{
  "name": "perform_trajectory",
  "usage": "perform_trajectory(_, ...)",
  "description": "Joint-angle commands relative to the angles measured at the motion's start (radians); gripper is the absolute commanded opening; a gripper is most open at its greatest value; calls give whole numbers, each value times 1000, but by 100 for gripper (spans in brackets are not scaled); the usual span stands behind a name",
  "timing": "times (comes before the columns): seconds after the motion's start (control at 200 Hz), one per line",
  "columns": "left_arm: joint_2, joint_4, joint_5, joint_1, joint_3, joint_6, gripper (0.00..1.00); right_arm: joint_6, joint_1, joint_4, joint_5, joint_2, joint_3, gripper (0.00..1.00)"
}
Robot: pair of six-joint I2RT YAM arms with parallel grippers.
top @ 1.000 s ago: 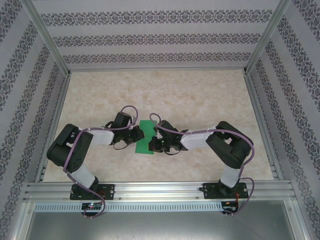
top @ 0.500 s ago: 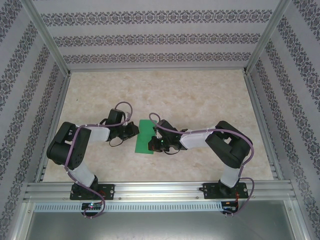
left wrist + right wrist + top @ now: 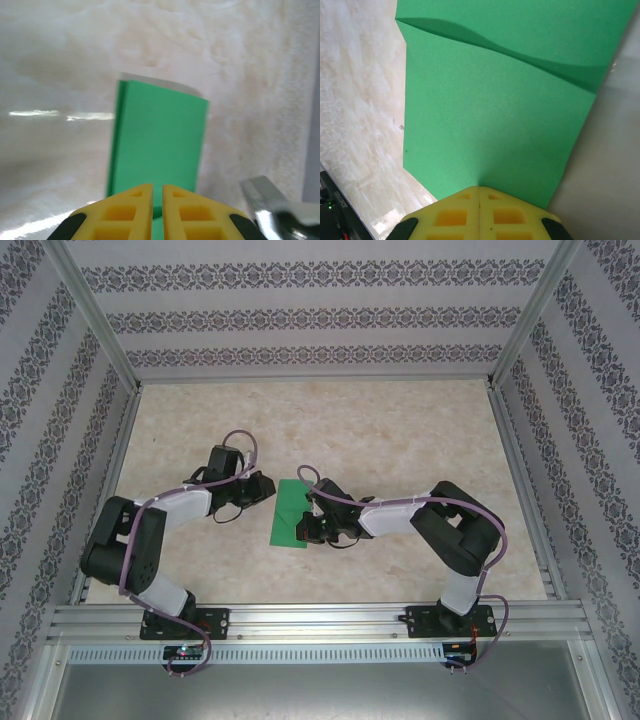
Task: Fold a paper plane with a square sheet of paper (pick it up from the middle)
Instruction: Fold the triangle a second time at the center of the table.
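Note:
The square sheet of paper (image 3: 290,512) is bright green and lies on the table folded into a narrow rectangle. My left gripper (image 3: 265,488) is just off its left edge. In the left wrist view the sheet (image 3: 157,145) stretches ahead of that gripper (image 3: 157,187), which is all but shut, with a thin slit and nothing in it. My right gripper (image 3: 308,527) is shut, its tips at the sheet's right edge. In the right wrist view this gripper (image 3: 479,189) meets the paper (image 3: 495,110), whose far layer bulges slightly. A paper plane is out of view.
The marbled tabletop (image 3: 400,440) is boxed in by patterned walls (image 3: 300,320) and aluminium side rails (image 3: 112,470). A metal rail (image 3: 320,618) carries both arm bases along the near edge. A grey metal part (image 3: 270,205) shows at the lower right of the left wrist view.
My left gripper has drawn back leftward and farther up the table, away from the sheet's left edge. The sheet and my right gripper have stayed in place.

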Motion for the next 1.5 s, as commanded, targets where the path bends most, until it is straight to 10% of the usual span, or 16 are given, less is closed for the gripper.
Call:
perform_trajectory(0.0,-43,-39,105,-17,-4,-1,14,-13,13,-118,39,60,-16,3)
perform_trajectory(1.494,205,-70,46,-82,13,56,8,-23,-9,-120,16,164,228,7)
